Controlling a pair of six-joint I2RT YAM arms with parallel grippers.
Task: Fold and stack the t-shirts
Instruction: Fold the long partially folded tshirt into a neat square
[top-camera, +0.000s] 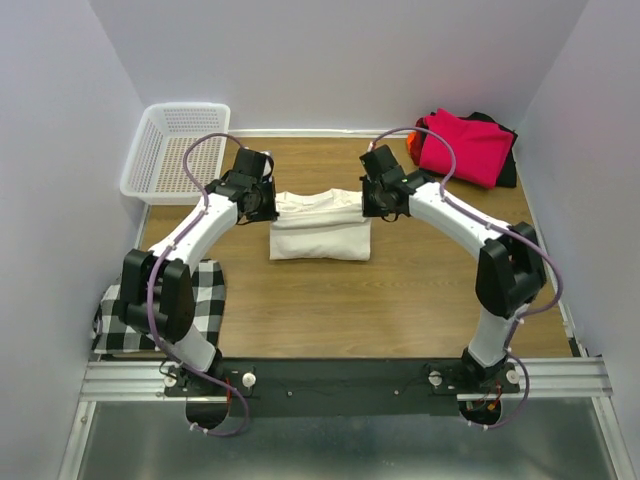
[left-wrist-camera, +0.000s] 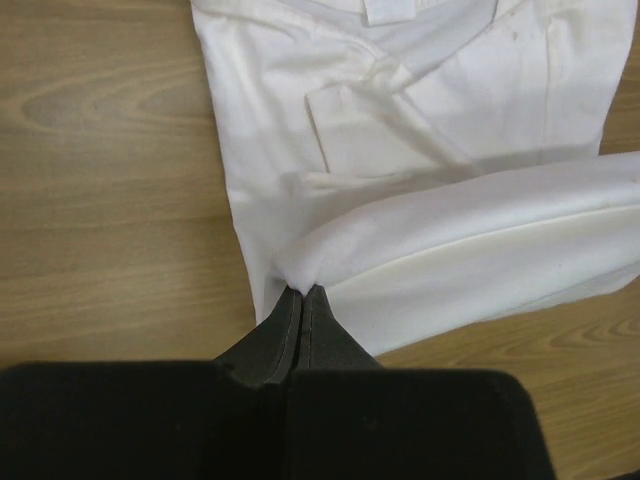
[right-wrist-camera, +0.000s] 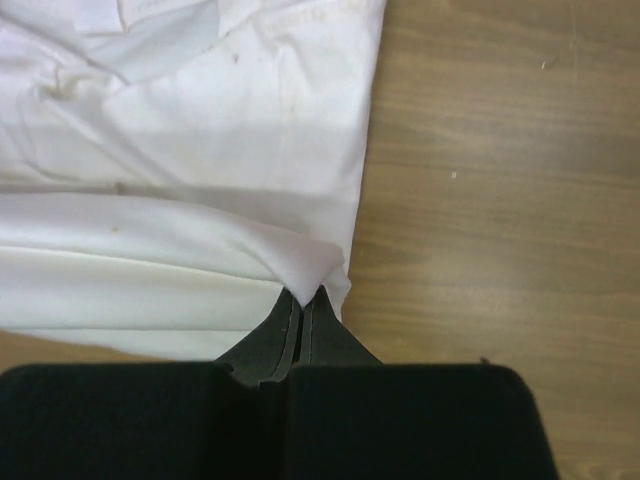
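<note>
The cream t-shirt (top-camera: 320, 228) lies partly folded in the middle of the table. My left gripper (top-camera: 266, 200) is shut on its left corner, seen pinched at the fingertips in the left wrist view (left-wrist-camera: 302, 290), with the cream fabric (left-wrist-camera: 420, 150) spread beyond. My right gripper (top-camera: 376, 200) is shut on its right corner, pinched in the right wrist view (right-wrist-camera: 305, 292), with the fabric (right-wrist-camera: 200, 150) spread to the left. Both hold a folded layer lifted over the shirt's lower part. A stack of folded shirts sits at the back right: magenta-red (top-camera: 464, 144) on top, orange (top-camera: 415, 146) and black (top-camera: 506, 160) edges below.
A white plastic mesh basket (top-camera: 178, 150) stands at the back left corner. A black-and-white checked cloth (top-camera: 160, 300) lies at the near left by the left arm's base. White walls enclose the wooden table (top-camera: 420, 300) on three sides.
</note>
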